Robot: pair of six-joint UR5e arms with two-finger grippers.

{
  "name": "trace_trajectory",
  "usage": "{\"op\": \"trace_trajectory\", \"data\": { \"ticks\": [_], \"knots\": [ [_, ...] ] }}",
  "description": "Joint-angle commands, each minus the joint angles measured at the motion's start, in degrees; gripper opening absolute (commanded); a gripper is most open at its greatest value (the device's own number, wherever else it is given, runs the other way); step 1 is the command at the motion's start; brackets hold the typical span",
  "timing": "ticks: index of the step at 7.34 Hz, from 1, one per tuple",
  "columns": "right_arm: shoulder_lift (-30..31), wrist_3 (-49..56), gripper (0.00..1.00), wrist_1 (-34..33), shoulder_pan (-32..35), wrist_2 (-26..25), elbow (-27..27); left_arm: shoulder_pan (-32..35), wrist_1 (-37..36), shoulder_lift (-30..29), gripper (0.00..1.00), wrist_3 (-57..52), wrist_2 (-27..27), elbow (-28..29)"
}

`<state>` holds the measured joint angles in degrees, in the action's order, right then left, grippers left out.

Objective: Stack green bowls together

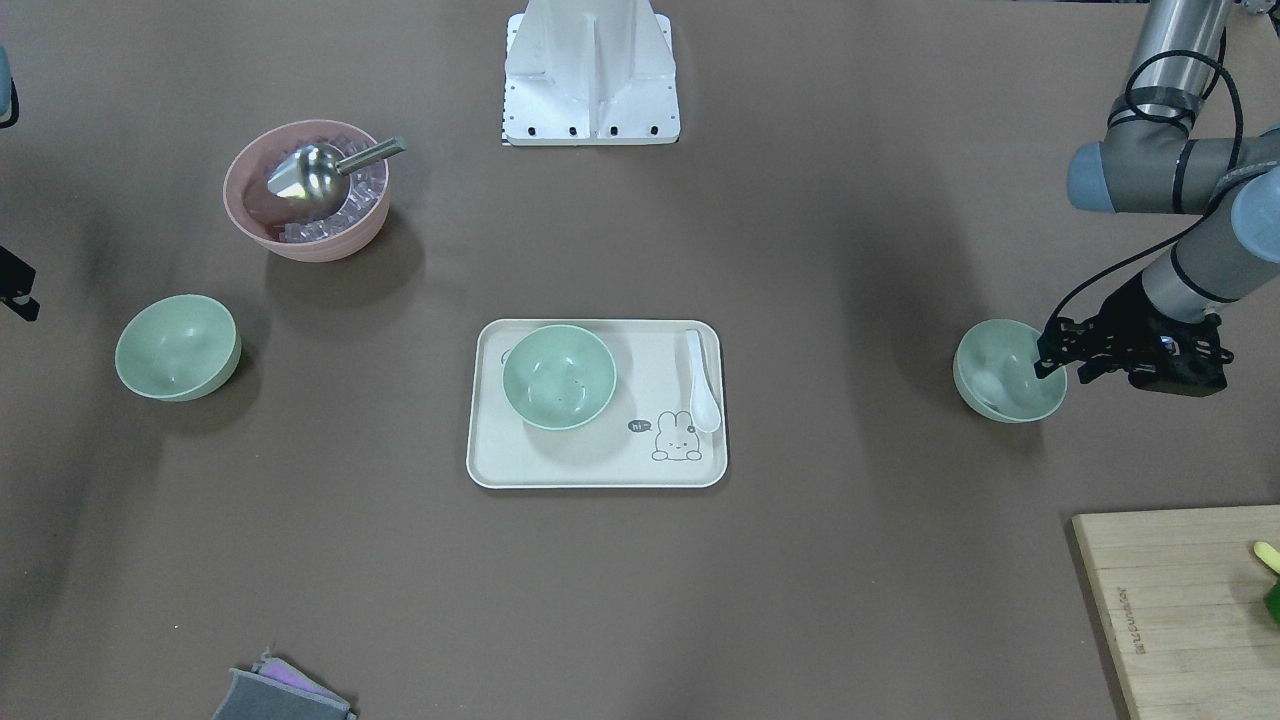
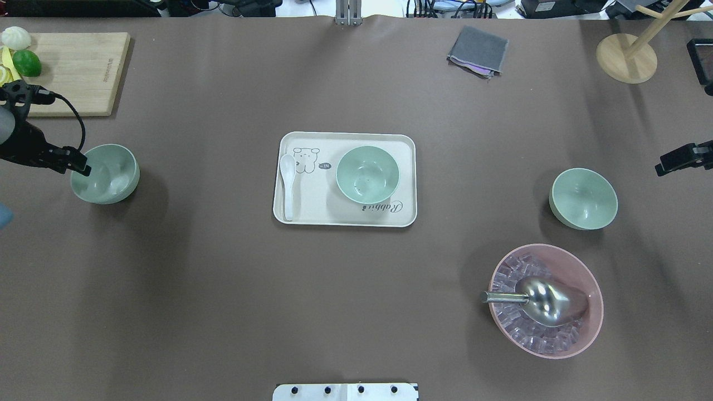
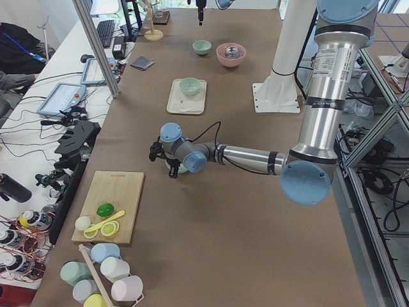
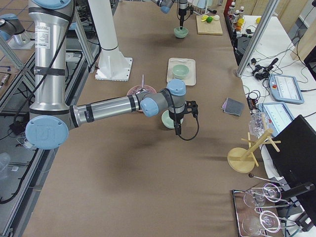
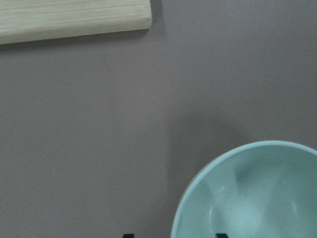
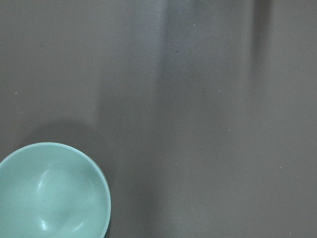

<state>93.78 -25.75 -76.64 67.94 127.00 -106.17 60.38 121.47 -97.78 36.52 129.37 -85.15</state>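
Observation:
Three pale green bowls stand apart. One sits on the table's left [image 2: 108, 175], also in the front view [image 1: 1005, 372] and the left wrist view [image 5: 252, 196]. One is on the cream tray [image 2: 367, 174] [image 1: 558, 377]. One is on the right [image 2: 583, 199] [image 1: 178, 347] and shows in the right wrist view [image 6: 52, 193]. My left gripper [image 2: 78, 167] [image 1: 1063, 370] is open, its fingers straddling the left bowl's outer rim. My right gripper [image 2: 665, 166] hovers to the right of the right bowl; I cannot tell whether it is open or shut.
A pink bowl [image 2: 546, 301] of ice with a metal scoop stands near the right green bowl. The tray [image 2: 345, 217] also holds a white spoon [image 2: 288, 184]. A cutting board [image 2: 72, 72] lies far left, with a grey cloth [image 2: 478, 51] and a wooden stand [image 2: 626, 58] at the far edge.

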Motion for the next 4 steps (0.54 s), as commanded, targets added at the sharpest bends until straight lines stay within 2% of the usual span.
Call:
{"op": "trace_trajectory", "data": {
  "ticks": [1,2,4],
  "knots": [
    [0.00,0.00,1.00,0.00,0.00,0.00,0.00,0.00,0.09,-0.05,0.14,0.31,-0.09,-0.11],
    [0.00,0.00,1.00,0.00,0.00,0.00,0.00,0.00,0.17,0.04,0.00,0.31,-0.09,-0.28],
    [-0.18,0.00,1.00,0.00,0.00,0.00,0.08,0.00,-0.17,0.13,0.00,0.31,-0.09,-1.77]
  ]
}}
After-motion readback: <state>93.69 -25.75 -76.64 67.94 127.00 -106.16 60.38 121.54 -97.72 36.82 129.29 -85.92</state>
